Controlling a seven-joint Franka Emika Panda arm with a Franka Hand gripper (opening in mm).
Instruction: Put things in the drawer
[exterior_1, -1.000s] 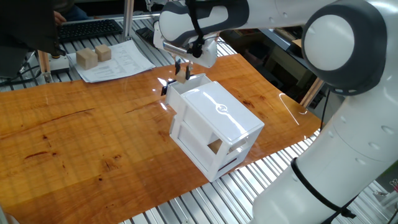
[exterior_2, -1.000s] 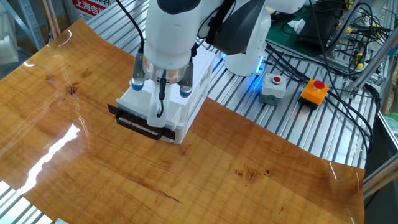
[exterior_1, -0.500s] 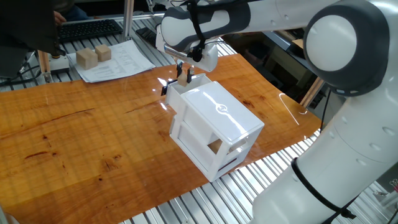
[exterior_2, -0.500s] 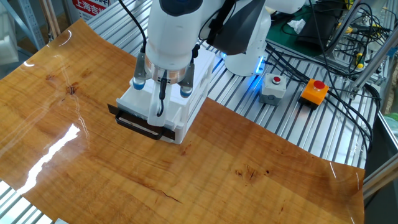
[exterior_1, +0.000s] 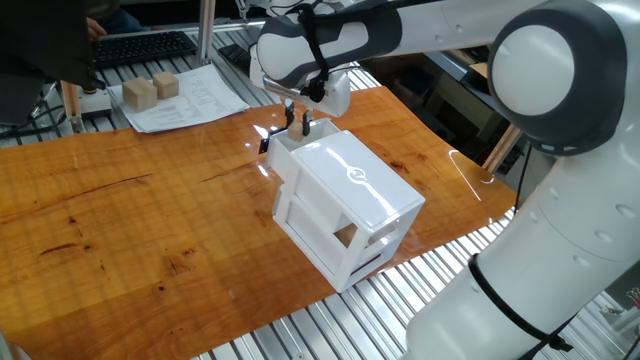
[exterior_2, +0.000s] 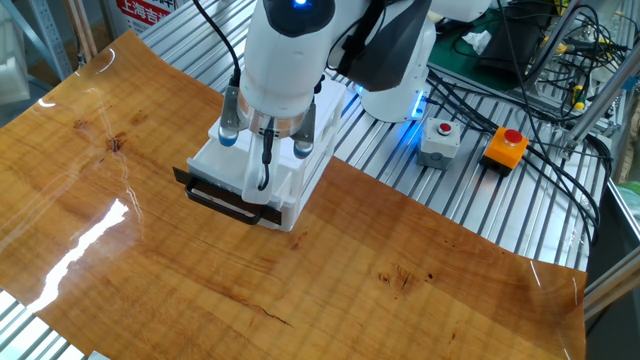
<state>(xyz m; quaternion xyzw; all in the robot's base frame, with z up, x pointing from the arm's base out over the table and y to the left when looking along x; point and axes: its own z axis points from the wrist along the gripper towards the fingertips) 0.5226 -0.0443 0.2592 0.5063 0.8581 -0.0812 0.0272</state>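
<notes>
The white cabinet (exterior_1: 355, 190) with a round logo lies on the wooden table (exterior_1: 120, 210). Its drawer (exterior_1: 283, 147) is pulled out at the far end, with the black handle (exterior_1: 263, 144) in front. In the other fixed view the drawer front (exterior_2: 245, 188) and the handle (exterior_2: 222, 201) face the camera. My gripper (exterior_1: 297, 123) hangs just above the open drawer with its fingers apart and the small tan cube between them. It also shows in the other fixed view (exterior_2: 262, 176), over the drawer. The small tan cube is out of sight there.
Two larger pale wooden blocks (exterior_1: 141, 93) (exterior_1: 166, 85) sit on paper sheets (exterior_1: 190, 100) at the table's far left. The arm (exterior_1: 545, 90) reaches over the right side. A control box and an orange button box (exterior_2: 505, 145) stand on the metal frame behind.
One second ago the fingers held the small tan cube over the drawer. Now the cube is still between them and the gripper has lowered slightly.
</notes>
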